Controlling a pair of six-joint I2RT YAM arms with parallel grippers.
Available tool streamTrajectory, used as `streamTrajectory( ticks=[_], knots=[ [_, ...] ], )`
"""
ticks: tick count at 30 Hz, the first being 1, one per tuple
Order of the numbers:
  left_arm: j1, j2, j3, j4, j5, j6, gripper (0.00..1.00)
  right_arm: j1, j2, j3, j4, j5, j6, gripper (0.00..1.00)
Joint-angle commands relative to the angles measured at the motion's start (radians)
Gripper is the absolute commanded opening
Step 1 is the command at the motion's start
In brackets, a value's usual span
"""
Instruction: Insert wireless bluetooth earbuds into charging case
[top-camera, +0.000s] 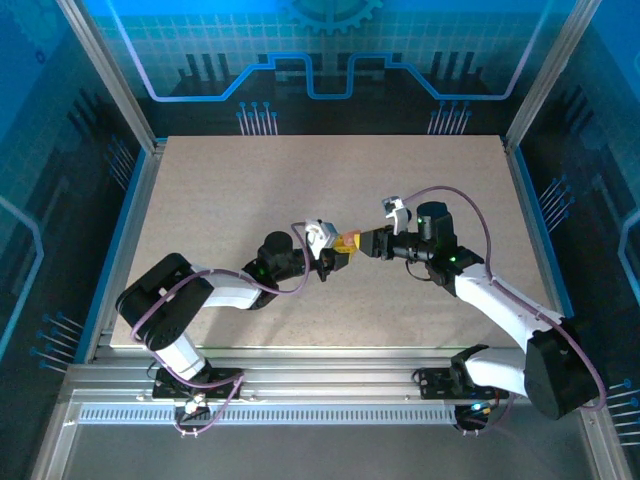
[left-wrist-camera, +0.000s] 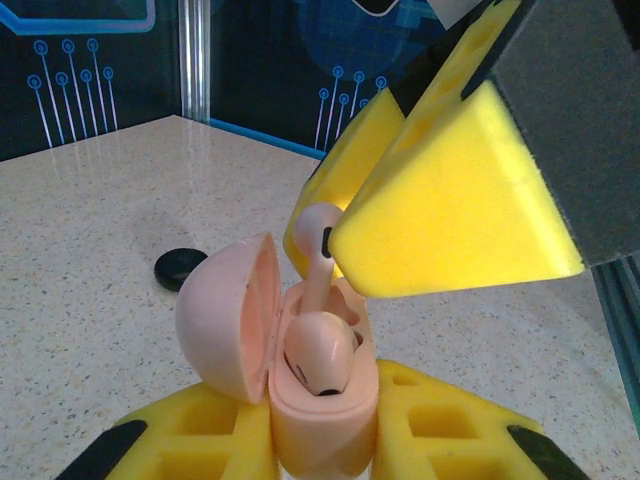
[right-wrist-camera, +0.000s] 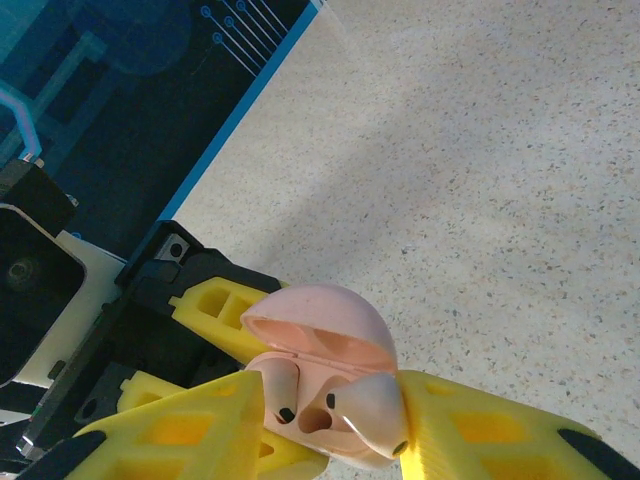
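Observation:
My left gripper (left-wrist-camera: 320, 435) is shut on the base of a pink charging case (left-wrist-camera: 325, 400), whose lid (left-wrist-camera: 225, 315) stands open. One whitish-pink earbud (left-wrist-camera: 320, 352) sits in the near slot. A second earbud (left-wrist-camera: 318, 240) stands tall with its stem in the far slot. My right gripper (right-wrist-camera: 328, 400) is open around that earbud (right-wrist-camera: 378, 405); the bud leans on the right finger (right-wrist-camera: 470, 440), and the left finger (right-wrist-camera: 190, 430) stands apart from it. In the top view the two grippers (top-camera: 335, 258) (top-camera: 366, 242) meet at the table's middle.
A small black puck (left-wrist-camera: 180, 268) lies on the speckled table (left-wrist-camera: 90, 200) to the left behind the case. Blue enclosure walls (top-camera: 320, 60) ring the table. Open tabletop (right-wrist-camera: 480, 180) lies beyond the case in the right wrist view.

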Motion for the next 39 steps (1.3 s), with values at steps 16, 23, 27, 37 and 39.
streamTrajectory(
  ticks=[16,23,27,37,39],
  knots=[
    [-0.006,-0.029,-0.009,0.043,0.013,0.024,0.22,-0.004,-0.025,0.001,0.019,-0.072,-0.002,0.45],
    [-0.007,-0.029,-0.010,0.042,0.013,0.026,0.22,-0.005,-0.032,0.006,0.018,-0.073,0.001,0.47],
    [-0.006,-0.027,-0.009,0.037,0.012,0.028,0.22,-0.005,-0.044,0.011,0.008,-0.073,-0.003,0.47],
    [-0.007,-0.029,-0.007,0.039,0.016,0.029,0.22,-0.007,-0.044,0.016,0.003,-0.069,0.000,0.47],
    [-0.007,-0.031,-0.007,0.040,0.018,0.026,0.22,-0.007,-0.042,0.018,0.002,-0.063,0.003,0.47]
  ],
)
